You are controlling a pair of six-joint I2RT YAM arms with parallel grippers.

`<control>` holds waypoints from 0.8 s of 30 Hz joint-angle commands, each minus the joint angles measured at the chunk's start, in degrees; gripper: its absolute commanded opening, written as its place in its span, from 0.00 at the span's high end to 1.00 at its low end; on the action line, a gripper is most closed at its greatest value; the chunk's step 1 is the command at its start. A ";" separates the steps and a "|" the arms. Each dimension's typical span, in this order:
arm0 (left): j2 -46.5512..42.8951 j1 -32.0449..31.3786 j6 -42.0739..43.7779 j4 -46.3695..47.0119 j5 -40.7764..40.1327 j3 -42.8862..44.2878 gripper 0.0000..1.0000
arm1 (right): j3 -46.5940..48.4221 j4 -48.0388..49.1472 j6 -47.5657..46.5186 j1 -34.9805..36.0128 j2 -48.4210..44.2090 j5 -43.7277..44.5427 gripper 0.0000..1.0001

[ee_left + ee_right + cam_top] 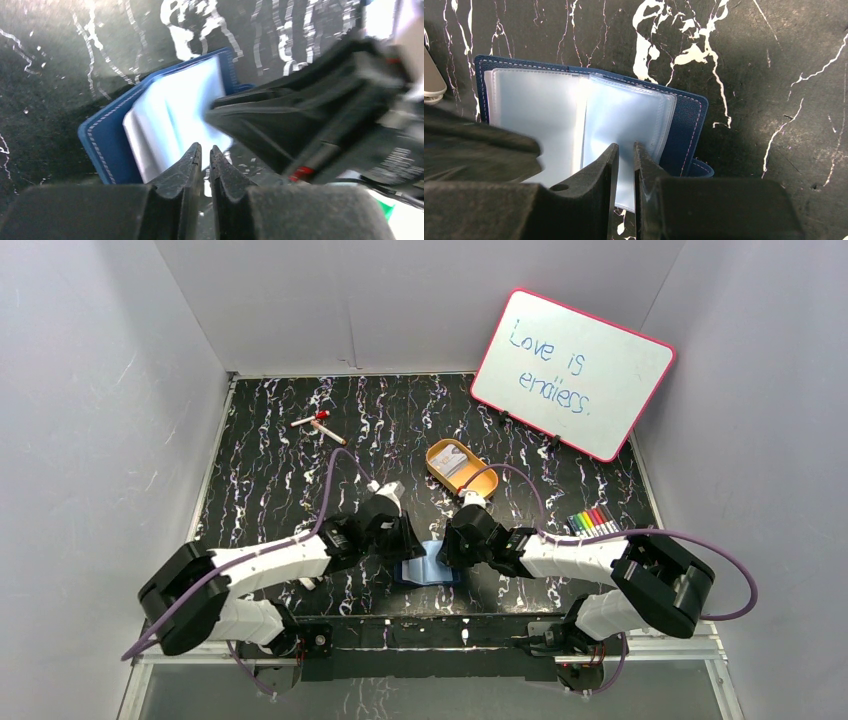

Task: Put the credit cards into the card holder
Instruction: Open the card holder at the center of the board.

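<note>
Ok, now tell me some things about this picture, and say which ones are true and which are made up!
1. The card holder lies open on the table. True.
2. The whiteboard says "Love is endless." True.
3. The marker pens lie on the left side of the table. False: they lie on both sides.
4. The golden tin sits on top of the card holder. False: it stands apart from it, farther back on the table.

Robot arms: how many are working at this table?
2. The left arm reaches in from the near left, the right arm from the near right. Both meet at the open blue card holder.
</note>
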 commanded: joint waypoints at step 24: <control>8.16 0.13 1.32 2.10 -4.22 -5.50 0.96 | 6.74 -20.59 -2.08 -0.07 -15.79 5.77 0.64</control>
